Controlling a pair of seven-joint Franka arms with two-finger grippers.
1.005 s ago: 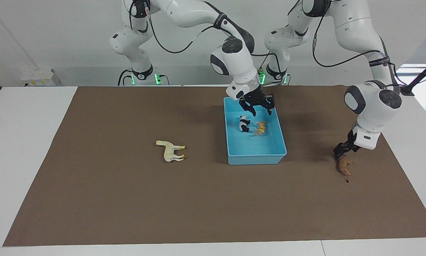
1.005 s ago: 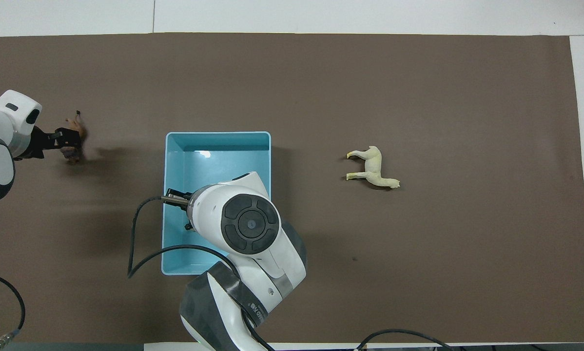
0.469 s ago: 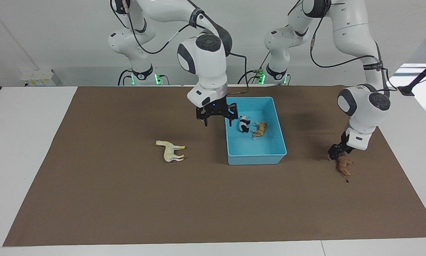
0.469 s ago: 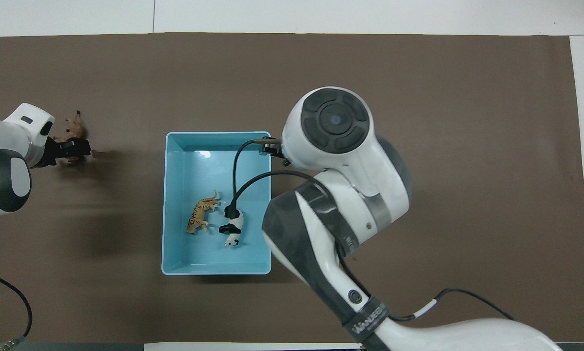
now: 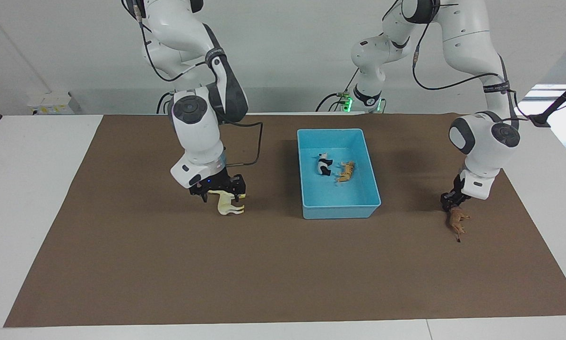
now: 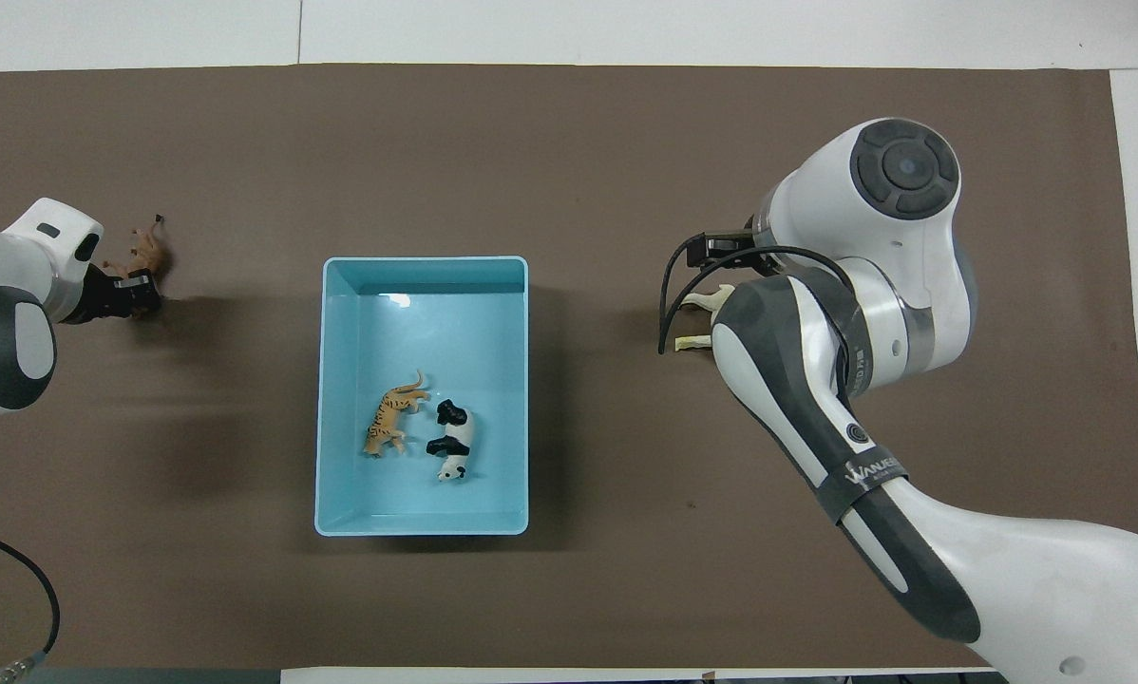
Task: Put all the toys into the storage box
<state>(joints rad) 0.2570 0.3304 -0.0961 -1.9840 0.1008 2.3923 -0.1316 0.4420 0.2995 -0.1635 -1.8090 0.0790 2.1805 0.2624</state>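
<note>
Two toys wait outside the storage box (image 5: 339, 208): your left pincer (image 5: 452, 200) has clenched by the lion (image 5: 457, 223), perhaps missing it; your right pincer (image 5: 222, 192), spread over the horse (image 5: 227, 204), could tip it.

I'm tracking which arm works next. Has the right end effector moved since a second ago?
Yes. The right end effector went from over the storage box to the cream horse, toward its own end of the table.

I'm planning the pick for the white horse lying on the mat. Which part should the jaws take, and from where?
The trunk, from straight above. The horse lies flat on its side, thin legs pointing toward the storage box; the trunk is its bulkiest part. The right gripper hangs over it, jaws open.
</note>
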